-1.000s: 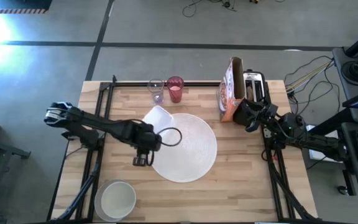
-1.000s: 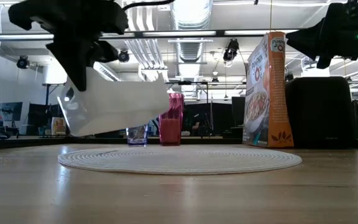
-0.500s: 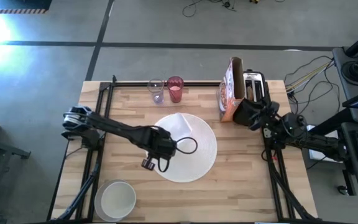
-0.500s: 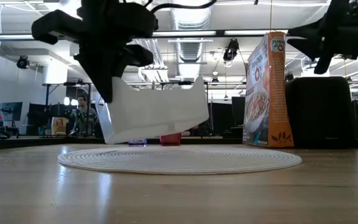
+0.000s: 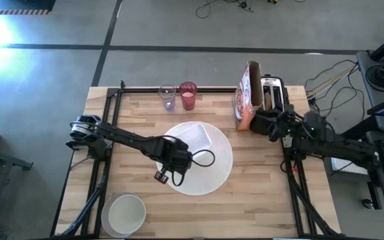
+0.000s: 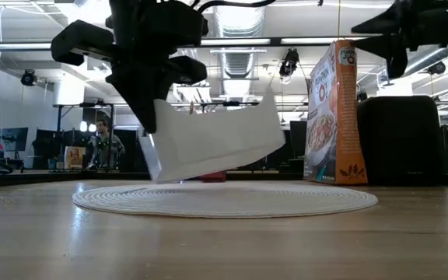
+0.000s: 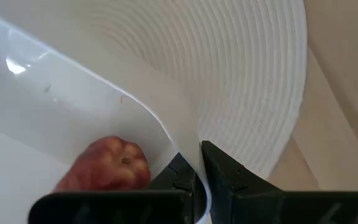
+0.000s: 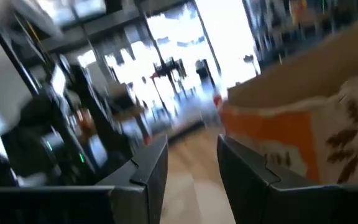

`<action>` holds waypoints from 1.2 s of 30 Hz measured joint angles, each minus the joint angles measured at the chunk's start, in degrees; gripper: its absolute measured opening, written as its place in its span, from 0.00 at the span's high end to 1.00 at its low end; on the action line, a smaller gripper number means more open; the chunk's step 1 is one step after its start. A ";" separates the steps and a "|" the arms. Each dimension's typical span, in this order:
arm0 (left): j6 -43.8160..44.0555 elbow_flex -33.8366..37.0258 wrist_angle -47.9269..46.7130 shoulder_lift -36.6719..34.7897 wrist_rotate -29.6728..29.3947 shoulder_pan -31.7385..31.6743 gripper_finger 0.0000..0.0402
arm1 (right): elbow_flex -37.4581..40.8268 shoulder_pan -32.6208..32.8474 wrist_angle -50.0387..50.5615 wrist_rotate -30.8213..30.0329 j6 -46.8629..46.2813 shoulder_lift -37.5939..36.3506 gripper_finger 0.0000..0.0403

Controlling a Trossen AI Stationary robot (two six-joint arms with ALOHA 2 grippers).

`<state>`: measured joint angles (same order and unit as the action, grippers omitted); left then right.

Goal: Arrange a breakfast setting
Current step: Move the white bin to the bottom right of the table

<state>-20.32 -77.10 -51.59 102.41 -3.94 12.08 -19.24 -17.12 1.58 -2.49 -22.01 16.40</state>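
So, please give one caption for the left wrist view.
Left tool pinches white tub rim, red fruit inside, above the placemat.

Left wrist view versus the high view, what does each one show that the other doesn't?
Only the left wrist view shows a small red fruit lying inside the white rectangular tub. Only the high view shows the round white bowl, pink-red tumbler, clear glass, cereal box, toaster and right gripper. Both show the left gripper pinching the tub's rim above the round white ribbed placemat.

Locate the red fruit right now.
Inside the white tub as the red fruit, left wrist view; left gripper holds that tub above the placemat.
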 joint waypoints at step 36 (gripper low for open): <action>-24.21 3.04 4.08 0.00 0.04 -0.20 1.00 | -37.80 24.46 27.76 8.45 18.63 40.58 0.68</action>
<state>-44.53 -74.06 -47.51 102.41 -3.90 11.88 -57.04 7.34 29.34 5.96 -3.38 56.97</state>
